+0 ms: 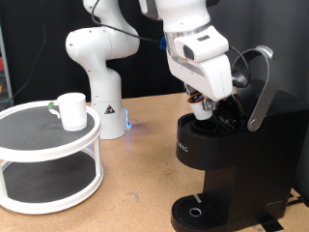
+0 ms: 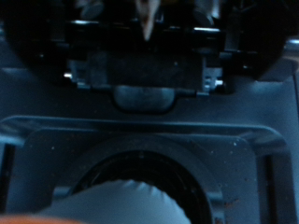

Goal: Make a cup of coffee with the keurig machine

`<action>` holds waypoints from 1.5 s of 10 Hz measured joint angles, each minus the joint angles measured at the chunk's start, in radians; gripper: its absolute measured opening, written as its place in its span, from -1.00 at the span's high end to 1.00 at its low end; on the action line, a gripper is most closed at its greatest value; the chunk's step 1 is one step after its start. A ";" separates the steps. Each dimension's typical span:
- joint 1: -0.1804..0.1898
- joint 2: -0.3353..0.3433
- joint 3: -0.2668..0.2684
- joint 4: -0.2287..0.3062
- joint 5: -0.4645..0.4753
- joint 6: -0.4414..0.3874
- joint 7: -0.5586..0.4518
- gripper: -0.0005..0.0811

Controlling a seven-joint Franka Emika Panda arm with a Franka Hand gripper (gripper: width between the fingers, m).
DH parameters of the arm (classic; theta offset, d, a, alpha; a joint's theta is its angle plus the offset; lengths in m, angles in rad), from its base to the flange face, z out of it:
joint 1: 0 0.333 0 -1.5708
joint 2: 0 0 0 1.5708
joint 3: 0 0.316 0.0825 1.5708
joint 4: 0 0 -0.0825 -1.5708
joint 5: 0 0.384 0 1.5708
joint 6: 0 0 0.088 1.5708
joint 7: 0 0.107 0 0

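Observation:
The black keurig machine (image 1: 232,155) stands at the exterior view's right with its lid and silver-grey handle band (image 1: 261,87) raised. My gripper (image 1: 202,104) is right over the open pod chamber, shut on a small white coffee pod (image 1: 203,113) that is held at the chamber's mouth. In the wrist view the ribbed white pod (image 2: 131,201) fills the near edge, with the dark round chamber (image 2: 140,163) just beyond it. The white cup (image 1: 70,109) stands upright on a round stand at the exterior view's left, far from the gripper. The drip tray (image 1: 198,211) holds nothing.
The cup's white two-tier round stand (image 1: 48,150) takes up the exterior view's lower left. The arm's white base (image 1: 97,77) stands behind it on the wooden table (image 1: 140,179). The raised lid is close to the gripper's right side.

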 joint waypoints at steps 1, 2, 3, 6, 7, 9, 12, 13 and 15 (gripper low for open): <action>0.000 0.003 0.003 -0.002 -0.002 0.011 0.006 -0.08; 0.000 0.006 0.004 -0.004 -0.003 0.017 0.008 -0.08; 0.000 0.012 0.005 -0.004 -0.003 0.019 0.008 -0.08; 0.000 0.030 0.006 -0.005 -0.004 0.026 0.008 -0.08; 0.000 0.033 0.007 -0.006 -0.004 0.028 0.008 -0.08; 0.000 0.042 0.007 -0.006 -0.004 0.029 0.008 -0.08; 0.000 0.053 0.009 -0.006 -0.005 0.035 0.008 -0.08; 0.000 0.055 0.010 -0.006 -0.006 0.037 0.008 -0.08; 0.000 0.060 0.010 -0.006 -0.012 0.043 0.009 -0.08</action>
